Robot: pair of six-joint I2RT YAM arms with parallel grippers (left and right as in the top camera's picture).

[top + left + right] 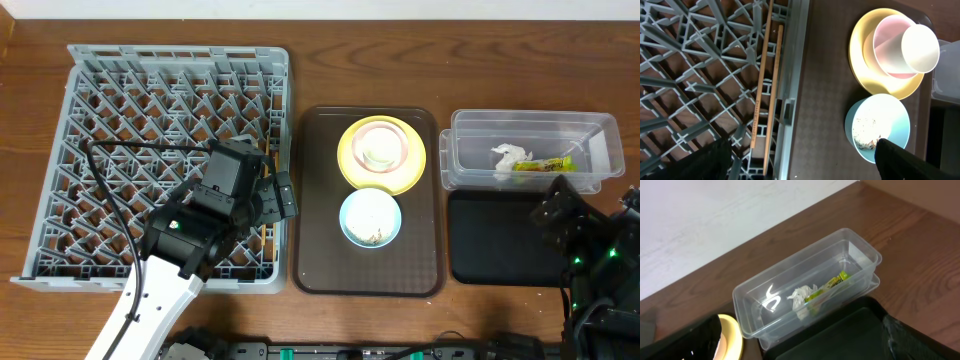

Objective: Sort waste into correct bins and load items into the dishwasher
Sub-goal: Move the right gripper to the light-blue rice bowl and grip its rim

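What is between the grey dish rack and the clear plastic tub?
The overhead view shows the brown tray between them, carrying the yellow plate, pink bowl and white cup stacked, and the blue bowl.

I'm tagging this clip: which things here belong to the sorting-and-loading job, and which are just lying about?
Job: dish rack, chopsticks, yellow plate, pink bowl, white cup, blue bowl, rice scraps, napkin, wrapper, clear tub, black tray.
Just there: brown tray, table.
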